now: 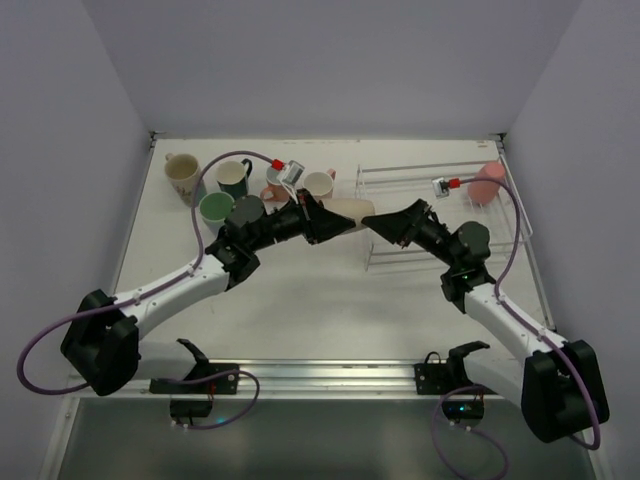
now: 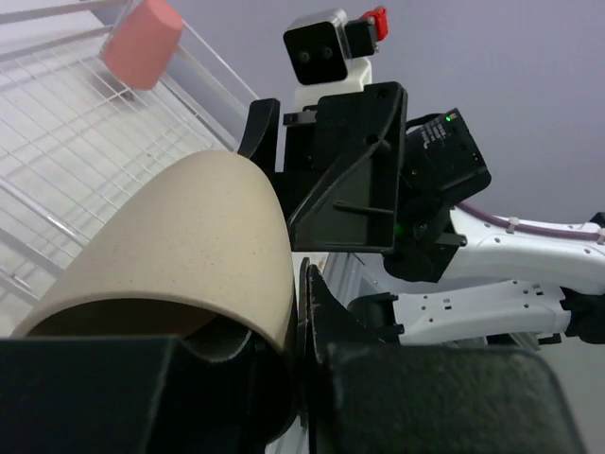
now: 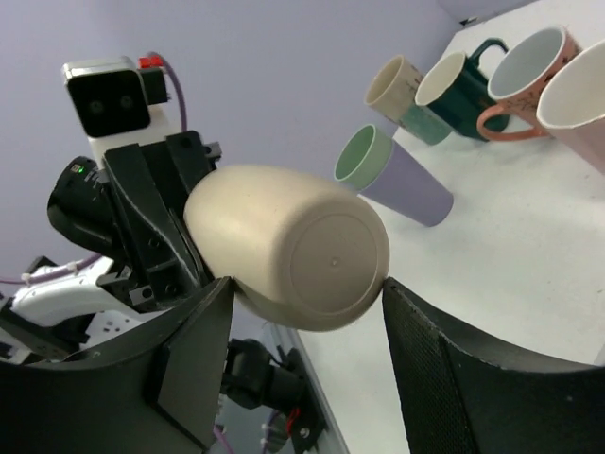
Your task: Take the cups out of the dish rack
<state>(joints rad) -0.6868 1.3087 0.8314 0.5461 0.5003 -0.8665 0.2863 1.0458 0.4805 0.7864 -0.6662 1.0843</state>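
Lavender-grey walls around a white counter [image 1: 330, 300]. The dish rack [image 1: 420, 168] sits at the right rear with one pink cup [image 1: 487, 183] in it, and a group of other cups [image 1: 234, 177] stands at the left rear. The cream tumbler [image 1: 350, 212] is off the counter, on its side in mid-air between the two arms, just in front of the rack's left end. The left gripper [image 1: 322, 217] is clenched on the tumbler's rim, one finger inside the mouth and one outside on the wall. The right gripper [image 3: 304, 288] is closed around the rounded base with a finger pressed on each side, so it is gripping too. The tumbler looks rigid, speckled and matte, ceramic or hard plastic, probably light to moderate in weight. It has no handle. The smooth curved base gives poor purchase, so the rim pinch is the surer hold. It would likely chip if dropped; lower it upright beside the other cups.
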